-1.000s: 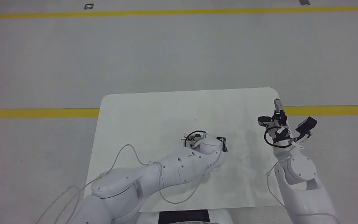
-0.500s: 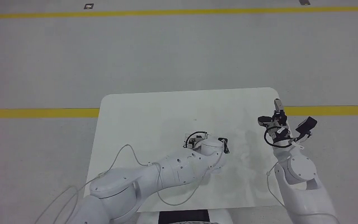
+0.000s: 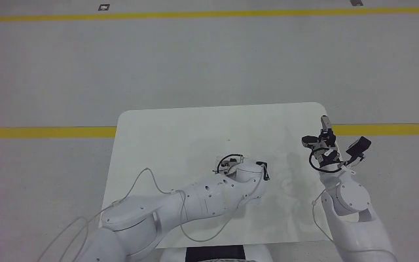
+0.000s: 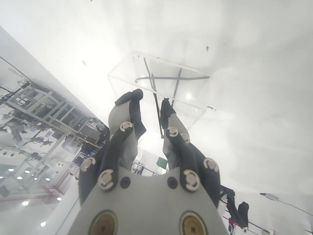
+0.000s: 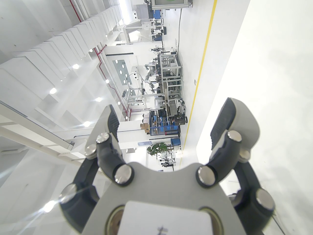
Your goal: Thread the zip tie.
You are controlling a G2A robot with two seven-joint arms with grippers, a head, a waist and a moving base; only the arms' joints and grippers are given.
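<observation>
Your left arm stretches from the near side of the table [image 3: 163,144] out to its middle, with the left gripper [image 3: 262,169] low over the surface. Its wrist view shows the left gripper [image 4: 149,100] with the jaws only a narrow gap apart. The black zip tie [image 4: 158,116] runs up through that gap, close along one pad; you cannot tell whether the pad touches it. The tie leads to a clear box [image 4: 190,91] just beyond the fingertips, where more black strips [image 4: 151,78] cross.

Your right arm stands at the table's right edge, its right gripper [image 3: 325,126] pointing away from you. That right gripper [image 5: 168,105] is spread wide with nothing in it.

The left gripper is well apart from every table edge, and bare tabletop lies between the two arms.

Since a second ago the left gripper has slid slightly toward the right arm. The right arm has kept its place.
</observation>
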